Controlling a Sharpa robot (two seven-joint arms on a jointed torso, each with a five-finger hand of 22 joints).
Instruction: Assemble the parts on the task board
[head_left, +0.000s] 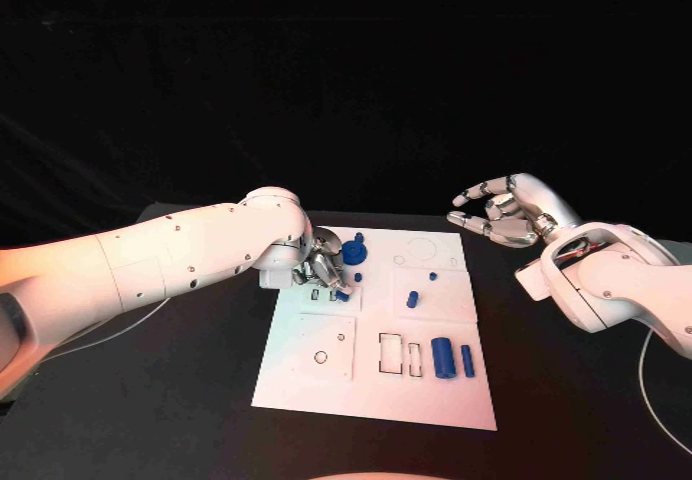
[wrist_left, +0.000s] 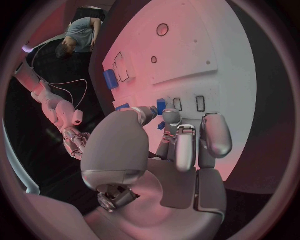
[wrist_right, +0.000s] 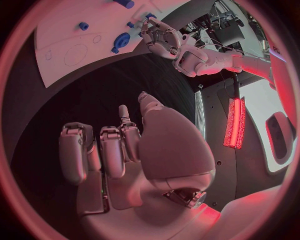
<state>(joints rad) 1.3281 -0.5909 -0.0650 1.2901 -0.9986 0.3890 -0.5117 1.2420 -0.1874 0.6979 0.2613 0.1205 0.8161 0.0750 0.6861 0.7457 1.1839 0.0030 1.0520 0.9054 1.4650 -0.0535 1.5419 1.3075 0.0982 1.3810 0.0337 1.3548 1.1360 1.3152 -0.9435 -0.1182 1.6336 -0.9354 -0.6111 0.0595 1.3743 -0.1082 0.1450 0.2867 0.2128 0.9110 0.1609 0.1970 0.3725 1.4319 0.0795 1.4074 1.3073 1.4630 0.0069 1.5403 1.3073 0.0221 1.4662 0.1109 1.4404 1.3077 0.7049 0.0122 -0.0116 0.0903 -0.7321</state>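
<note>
We judged the job barely half done: our left hand (head_left: 320, 268) pinched a small blue part (head_left: 343, 295) at the white board's (head_left: 332, 395) left edge, two blue pegs (head_left: 453, 359) lay loose, and our right hand (head_left: 502, 212) hung off-board, curled around nothing.

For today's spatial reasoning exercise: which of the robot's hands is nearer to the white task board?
Left. The left hand is over the white task board, fingertips down among its small blue parts; the right hand hovers off its far right corner.
</note>
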